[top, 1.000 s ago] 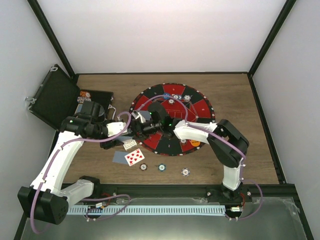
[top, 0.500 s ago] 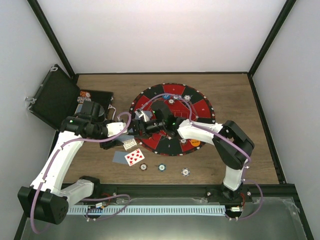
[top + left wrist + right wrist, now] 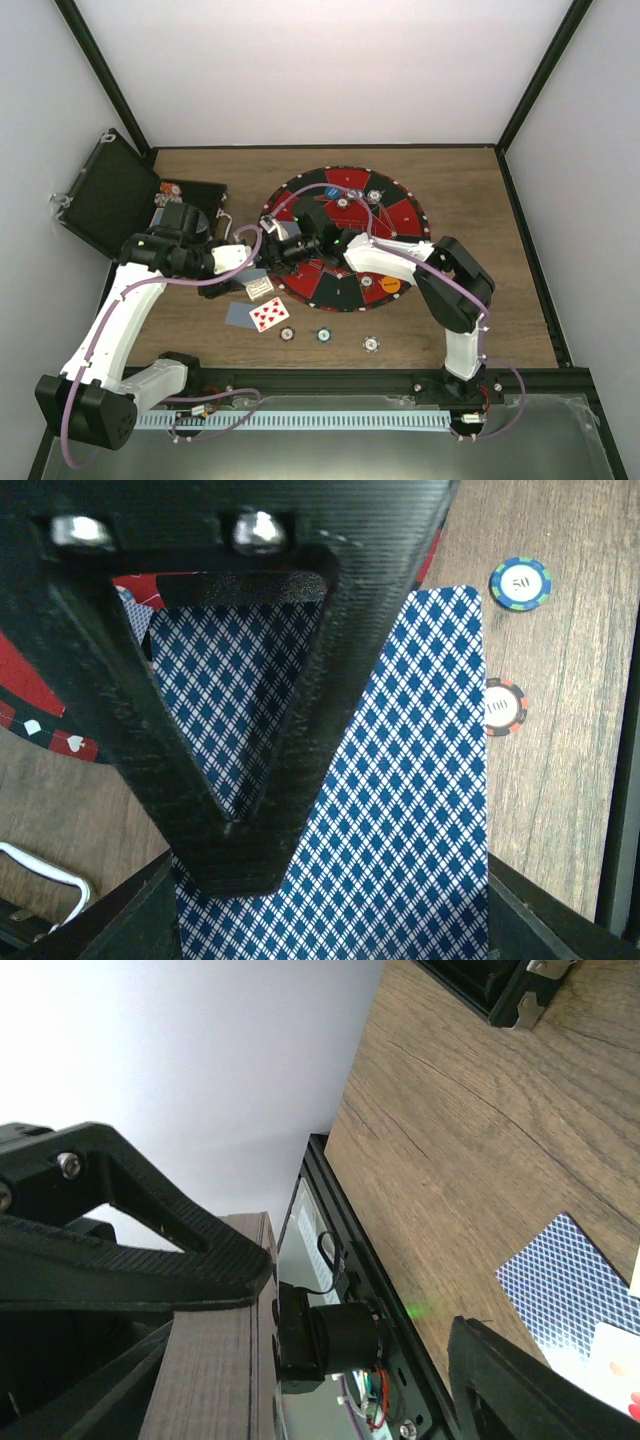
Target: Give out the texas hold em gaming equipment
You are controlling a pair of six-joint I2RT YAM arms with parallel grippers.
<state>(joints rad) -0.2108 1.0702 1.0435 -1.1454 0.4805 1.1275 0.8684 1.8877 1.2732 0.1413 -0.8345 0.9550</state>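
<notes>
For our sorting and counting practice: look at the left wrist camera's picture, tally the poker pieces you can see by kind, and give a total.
Poker chips: 2 (50 chip, 100 chip)
Playing cards: 1 deck and 1 single card (both blue-backed)
Total: 4, counting the deck as one

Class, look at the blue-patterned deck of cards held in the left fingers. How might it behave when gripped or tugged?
The deck looks thick, so it is probably stiffer and heavier than a single card. Its smooth-looking printed back suggests it could slip out of the left fingers if tugged. Being flat-sided, it should slide rather than roll.
</notes>
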